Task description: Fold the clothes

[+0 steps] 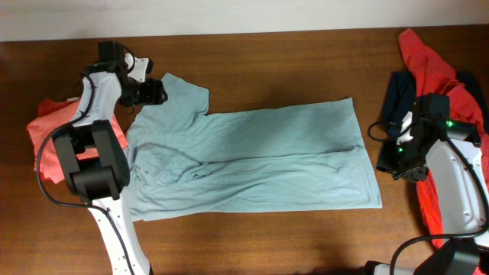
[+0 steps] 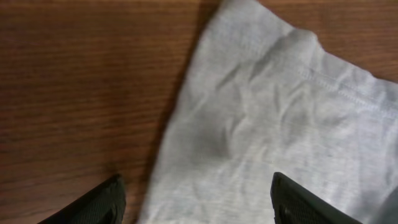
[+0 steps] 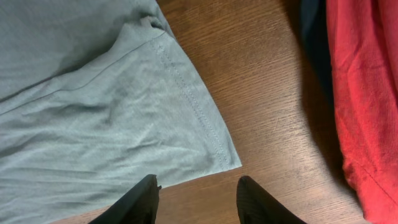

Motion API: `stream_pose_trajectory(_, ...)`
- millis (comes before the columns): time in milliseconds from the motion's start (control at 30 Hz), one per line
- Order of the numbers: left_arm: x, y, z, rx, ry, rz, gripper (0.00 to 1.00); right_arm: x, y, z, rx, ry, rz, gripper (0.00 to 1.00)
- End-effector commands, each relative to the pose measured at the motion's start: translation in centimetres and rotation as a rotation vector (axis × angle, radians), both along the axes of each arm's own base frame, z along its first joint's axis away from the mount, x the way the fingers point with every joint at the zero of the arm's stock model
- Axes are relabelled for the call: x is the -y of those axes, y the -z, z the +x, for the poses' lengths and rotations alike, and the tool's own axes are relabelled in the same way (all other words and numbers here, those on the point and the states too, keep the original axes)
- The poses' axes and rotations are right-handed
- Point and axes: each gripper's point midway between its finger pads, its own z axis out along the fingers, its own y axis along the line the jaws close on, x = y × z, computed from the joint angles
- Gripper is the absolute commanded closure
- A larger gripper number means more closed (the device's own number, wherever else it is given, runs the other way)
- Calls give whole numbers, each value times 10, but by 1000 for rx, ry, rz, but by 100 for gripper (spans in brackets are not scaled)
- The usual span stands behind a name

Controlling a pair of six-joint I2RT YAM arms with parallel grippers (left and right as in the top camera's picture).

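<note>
A pale grey-blue T-shirt (image 1: 252, 156) lies spread flat across the table, collar end to the left and hem to the right. My left gripper (image 1: 160, 93) hovers at its upper-left sleeve (image 2: 261, 106). In the left wrist view the left gripper (image 2: 196, 177) is open, its dark fingers (image 2: 102, 202) wide apart over the sleeve's edge, holding nothing. My right gripper (image 1: 386, 156) sits just off the hem's right edge. The right wrist view shows the right gripper (image 3: 198, 180) open over bare wood beside the hem corner (image 3: 230, 158), with nothing between its fingers.
Coral-red clothes are heaped at the left edge (image 1: 46, 134) under the left arm. More red clothes (image 1: 432, 61) and a navy piece (image 1: 397, 92) lie at the right, close to the right arm. The red fabric (image 3: 367, 93) shows right of the gripper.
</note>
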Motion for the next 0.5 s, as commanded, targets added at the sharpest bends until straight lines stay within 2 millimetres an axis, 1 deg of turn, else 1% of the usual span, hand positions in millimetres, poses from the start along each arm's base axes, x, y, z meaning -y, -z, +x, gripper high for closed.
stream_pose_trajectory(0,-1,15,-1,-20,30,29,27,1,-8,4,30,0,-3,54)
stream_pose_trajectory(67,4,18,-4,-34,39,13,38,1,-8,4,31,0,-4,54)
stream_pose_trajectory(200,16,21,-10,-59,77,8,80,2,-9,7,42,0,-6,54)
stream_pose_trajectory(233,20,21,-12,-60,103,4,83,2,-9,8,47,0,-8,54)
stream_pose_trajectory(300,23,22,-16,-69,135,8,85,3,-10,14,71,-10,-14,51)
stream_pose_trajectory(367,22,22,-17,-73,131,9,91,1,-12,22,106,-44,-3,51)
stream_pose_trajectory(400,20,21,-17,-75,127,9,91,-1,-13,27,130,-58,7,50)
stream_pose_trajectory(467,15,18,-16,-73,111,7,94,-4,-17,42,197,-97,23,51)
